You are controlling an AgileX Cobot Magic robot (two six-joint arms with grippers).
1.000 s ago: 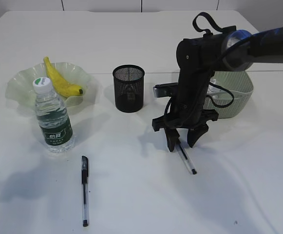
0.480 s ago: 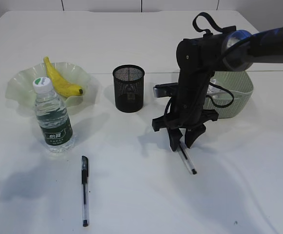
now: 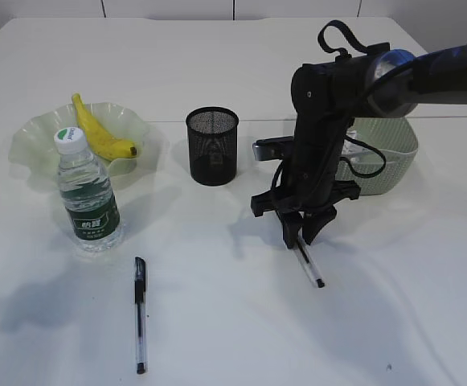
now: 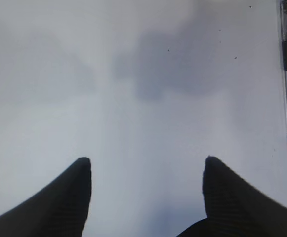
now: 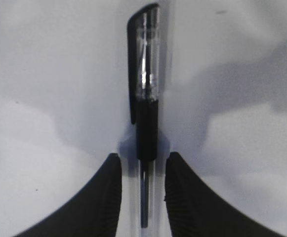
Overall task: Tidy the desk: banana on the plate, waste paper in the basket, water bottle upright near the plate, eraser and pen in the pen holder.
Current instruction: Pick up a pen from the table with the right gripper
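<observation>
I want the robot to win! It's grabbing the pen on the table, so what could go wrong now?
The right gripper has its fingers close on both sides of the pen, around its middle but not yet gripping it, so the pen might tip or slip when lifted. The pen holder has a small opening, so a tilted pen could hit the rim and fall. A second pen lies on the desk and might get forgotten.

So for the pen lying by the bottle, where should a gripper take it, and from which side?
Mid-barrel, from straight above. The pen lies flat on the desk, with bare space on both long sides, so fingers can straddle the thin shaft and close across it.
</observation>
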